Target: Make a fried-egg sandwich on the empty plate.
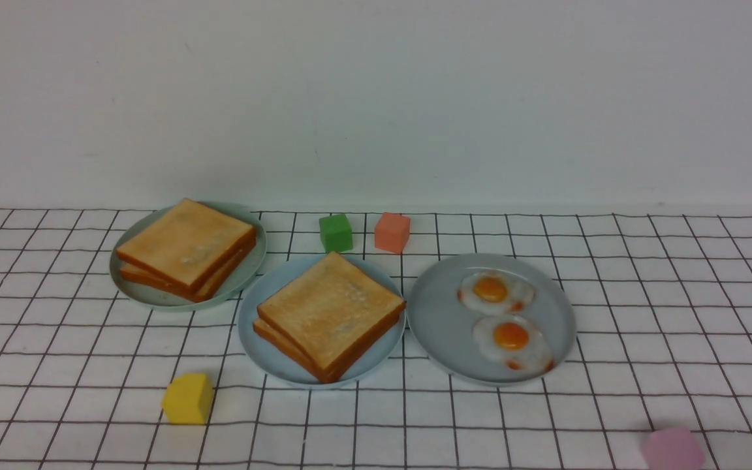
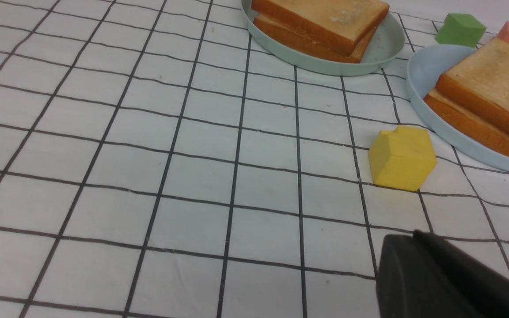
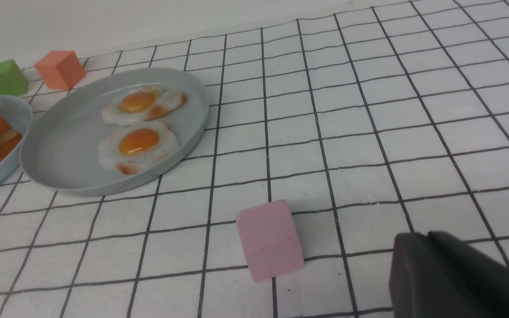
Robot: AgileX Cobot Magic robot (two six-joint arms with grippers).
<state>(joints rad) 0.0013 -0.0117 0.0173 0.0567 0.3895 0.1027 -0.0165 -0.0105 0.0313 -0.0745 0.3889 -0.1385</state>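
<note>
- Left tool (image 2: 449, 278): we see only a dark corner of it in its wrist view, low over the desk (image 2: 148, 176); it's closed, nothing visibly held.
- Right tool (image 3: 462, 278): same, one dark edge in its wrist view; it's closed too.
- Neither arm shows in the front view.
- Sky-blue plate (image 1: 255, 326) sits at centre w/ two toast slices (image 1: 330, 313) stacked on it, top slice slightly offset. Any egg between them is hidden from us.
- Grey-green plate (image 1: 245, 271), to its left & farther back, holds a toast stack (image 1: 187, 248).
- Grey plate (image 1: 441, 320), just right of centre, holds two fried eggs (image 1: 503, 320).
- Blocks: green (image 1: 335, 232) & orange (image 1: 392, 232) behind the centre plate, yellow (image 1: 188, 398) front left, pink (image 1: 673, 449) front right.
</note>
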